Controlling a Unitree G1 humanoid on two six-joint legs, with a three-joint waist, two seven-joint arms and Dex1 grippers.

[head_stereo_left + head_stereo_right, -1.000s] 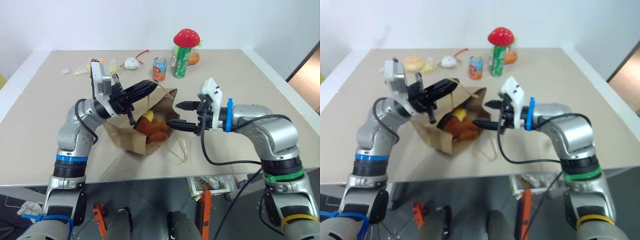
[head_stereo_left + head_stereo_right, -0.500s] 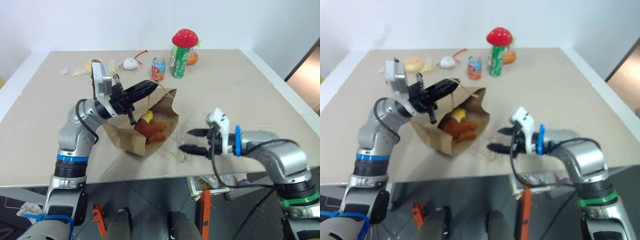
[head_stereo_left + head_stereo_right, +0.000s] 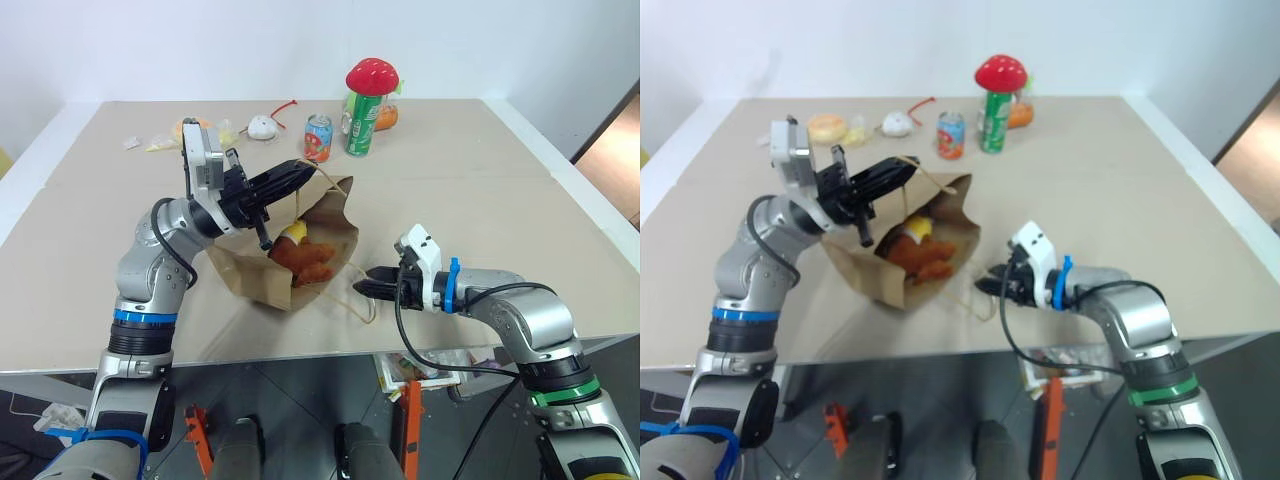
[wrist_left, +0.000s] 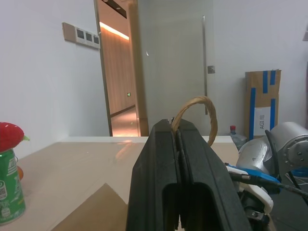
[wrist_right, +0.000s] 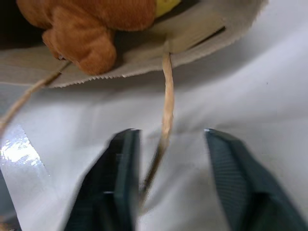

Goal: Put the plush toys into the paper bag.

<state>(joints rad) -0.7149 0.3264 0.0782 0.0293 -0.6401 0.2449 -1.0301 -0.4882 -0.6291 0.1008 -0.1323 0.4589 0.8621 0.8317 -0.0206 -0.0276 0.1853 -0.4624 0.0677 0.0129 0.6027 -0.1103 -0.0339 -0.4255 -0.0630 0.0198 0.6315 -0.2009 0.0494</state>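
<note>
At the near edge of the table (image 3: 480, 180), the right gripper (image 3: 374, 287) hung low with its fingers apart, straddling the paper bag's lower handle (image 5: 166, 101) without pinching it. The left gripper (image 3: 300, 176) was pressed shut on the upper handle (image 4: 196, 113), holding the paper bag (image 3: 330, 205) open on its side with the plush toys (image 3: 305, 255) inside.

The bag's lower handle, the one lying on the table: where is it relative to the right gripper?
The lower handle runs from the paper bag rim across the table, passing between the right gripper fingers, just below the orange-brown plush.
</note>
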